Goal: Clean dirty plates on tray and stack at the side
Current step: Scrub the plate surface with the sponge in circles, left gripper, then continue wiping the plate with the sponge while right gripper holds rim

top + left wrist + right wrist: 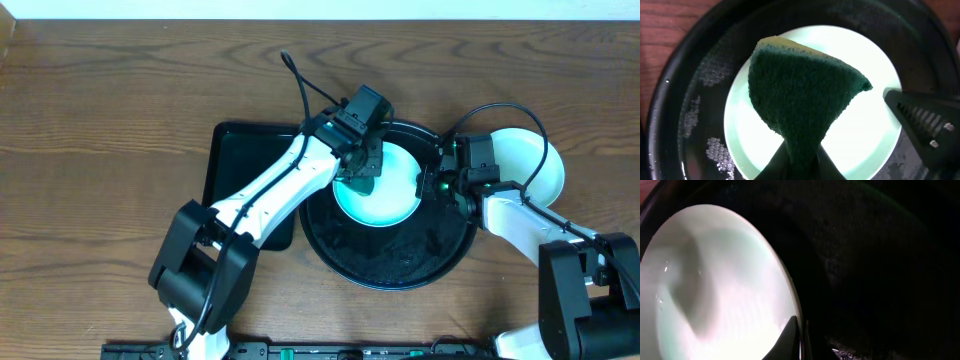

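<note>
Overhead, a brown wooden tabletop (100, 100) carries a large round black tray (390, 268), with a smaller rectangular black tray (232, 165) just beside it on the left. One mint-green plate (385, 208) lies in the upper part of the round tray, and a white plate (530, 165) sits on the wood just beside the tray's right rim. The left tool (362, 175) pinches a dark green sponge (800, 100) over the mint-green plate, while the right tool (437, 182) is pressed together on that plate's right edge.
</note>
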Available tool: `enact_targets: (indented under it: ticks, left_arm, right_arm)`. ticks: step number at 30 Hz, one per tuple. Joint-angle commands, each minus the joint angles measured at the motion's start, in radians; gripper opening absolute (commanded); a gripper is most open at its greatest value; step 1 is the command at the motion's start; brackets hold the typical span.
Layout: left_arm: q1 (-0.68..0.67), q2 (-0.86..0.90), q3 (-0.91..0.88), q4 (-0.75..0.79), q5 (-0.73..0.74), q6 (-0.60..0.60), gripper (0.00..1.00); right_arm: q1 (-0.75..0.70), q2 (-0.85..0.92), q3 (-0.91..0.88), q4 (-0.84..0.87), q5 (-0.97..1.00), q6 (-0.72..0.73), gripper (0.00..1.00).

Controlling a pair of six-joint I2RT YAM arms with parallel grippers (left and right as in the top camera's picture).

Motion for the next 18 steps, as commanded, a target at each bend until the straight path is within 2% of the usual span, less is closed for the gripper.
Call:
enact_targets:
  ticks: [1, 9, 18]
  left_arm:
    - [-0.003, 0.021, -0.007, -0.003, -0.020, 0.013, 0.12]
    - [-0.003, 0.039, -0.007, -0.003, -0.095, 0.014, 0.12]
    - [-0.003, 0.068, -0.007, -0.003, -0.094, 0.013, 0.11]
  right_arm:
    - [0.020, 0.004, -0.002, 0.006, -0.020, 0.014, 0.04]
    - [0.023, 0.004, -0.002, 0.008, -0.019, 0.014, 0.01]
    - [0.023, 0.004, -0.004, 0.005, -0.019, 0.014, 0.01]
